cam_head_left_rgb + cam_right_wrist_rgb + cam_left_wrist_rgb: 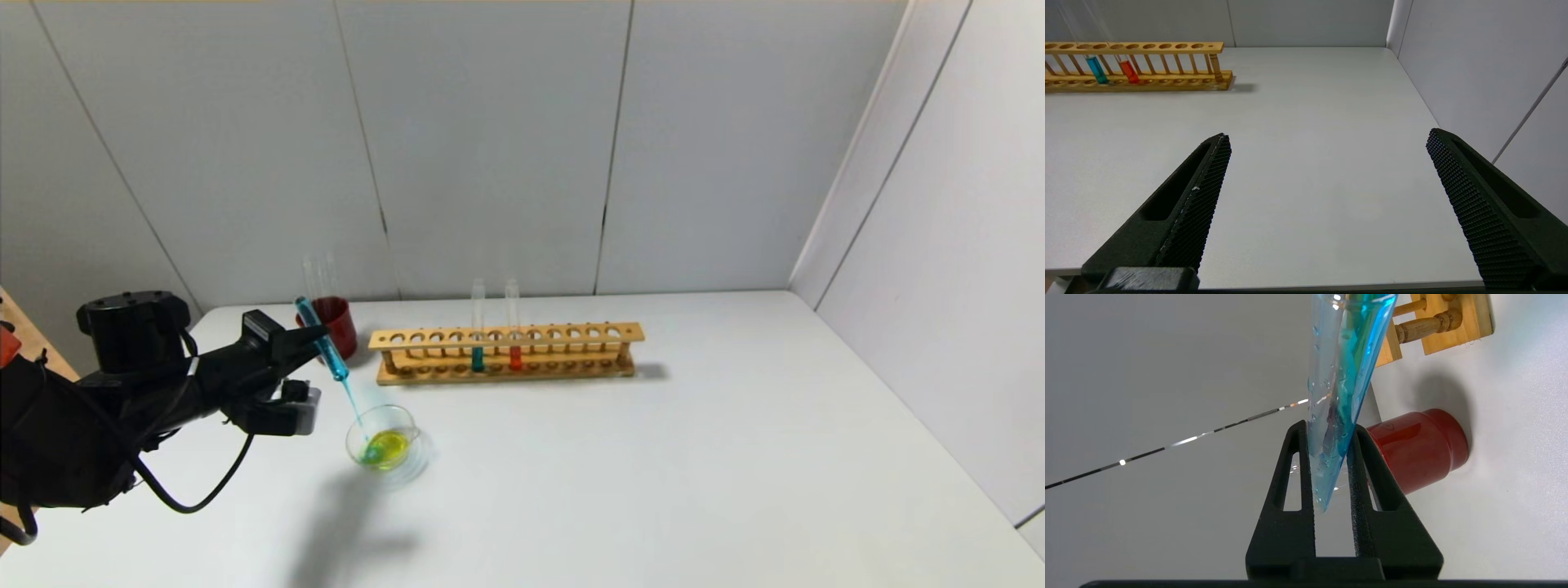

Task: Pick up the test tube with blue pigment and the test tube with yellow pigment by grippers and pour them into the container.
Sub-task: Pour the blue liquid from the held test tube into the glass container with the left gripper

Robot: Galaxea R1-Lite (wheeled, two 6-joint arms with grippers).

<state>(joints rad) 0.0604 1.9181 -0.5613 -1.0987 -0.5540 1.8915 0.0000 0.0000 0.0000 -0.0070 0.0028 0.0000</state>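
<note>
My left gripper (314, 339) is shut on the test tube with blue pigment (326, 351) and holds it tilted, mouth down, over the container (412, 433). A thin blue stream runs from the tube's mouth into this clear glass dish, which holds yellow-green liquid. In the left wrist view the tube (1345, 355) sits between the fingers of the gripper (1329, 426). No tube with yellow liquid shows. My right gripper (1327, 134) is open and empty above the table's near right part, out of the head view.
A wooden rack (506, 335) stands behind the dish with a teal-filled tube (478, 357) and an orange-red tube (515, 357). A dark red cup (336, 325) with clear empty tubes stands left of the rack. Walls close the back and right.
</note>
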